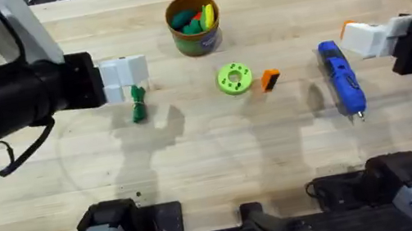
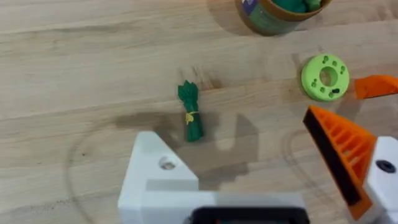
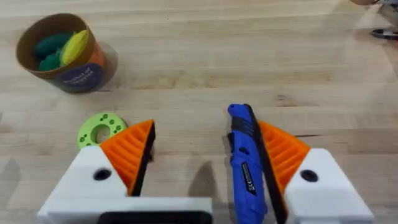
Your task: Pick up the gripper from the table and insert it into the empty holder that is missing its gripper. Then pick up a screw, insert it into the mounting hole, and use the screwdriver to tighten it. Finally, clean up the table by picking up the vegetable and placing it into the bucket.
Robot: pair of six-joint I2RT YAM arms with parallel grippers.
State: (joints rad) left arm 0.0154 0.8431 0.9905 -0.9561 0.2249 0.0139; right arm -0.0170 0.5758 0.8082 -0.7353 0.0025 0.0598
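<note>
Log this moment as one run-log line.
left gripper: open, above vegetable | right gripper: open, beside screwdriver | vegetable: on table | bucket: holds toys

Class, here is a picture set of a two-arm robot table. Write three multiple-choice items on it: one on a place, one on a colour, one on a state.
1. Where does the vegetable lie?
A. in the bucket
B. on the table, under the left gripper
C. beside the screwdriver

2. What colour is the screwdriver?
A. blue
B. red
C. yellow

3. How is the right gripper?
A. shut on the vegetable
B. shut, empty
C. open

Key: 1 B, it rests on the table below the left gripper. 2 A, its body is blue. 3 C, its fingers stand apart by the screwdriver.
</note>
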